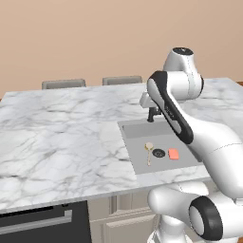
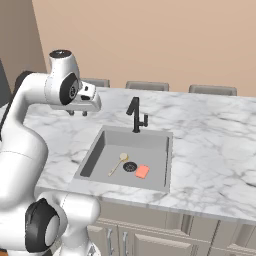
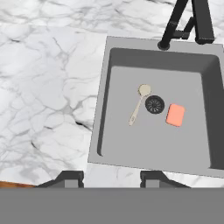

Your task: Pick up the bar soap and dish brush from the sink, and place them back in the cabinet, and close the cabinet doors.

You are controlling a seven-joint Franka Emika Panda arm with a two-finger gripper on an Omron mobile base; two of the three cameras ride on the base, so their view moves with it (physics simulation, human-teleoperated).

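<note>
Right of centre in the hand view, the bar soap (image 3: 175, 114) lies on the sink (image 3: 102, 131) floor beside the drain (image 3: 154, 104), ahead of the part-open, empty pincer (image 3: 111, 176). Left of the drain lies the dish brush (image 3: 139, 103), handle running lower-left. Upper left in the right base view, the pincer (image 2: 77, 113) hangs above the counter (image 2: 215, 145).

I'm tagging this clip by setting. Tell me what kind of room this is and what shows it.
A kitchen, probably an island. A grey sink with a black faucet is set into a marble counter, chair backs line its far side, and a dish brush and bar soap lie in the basin.
</note>
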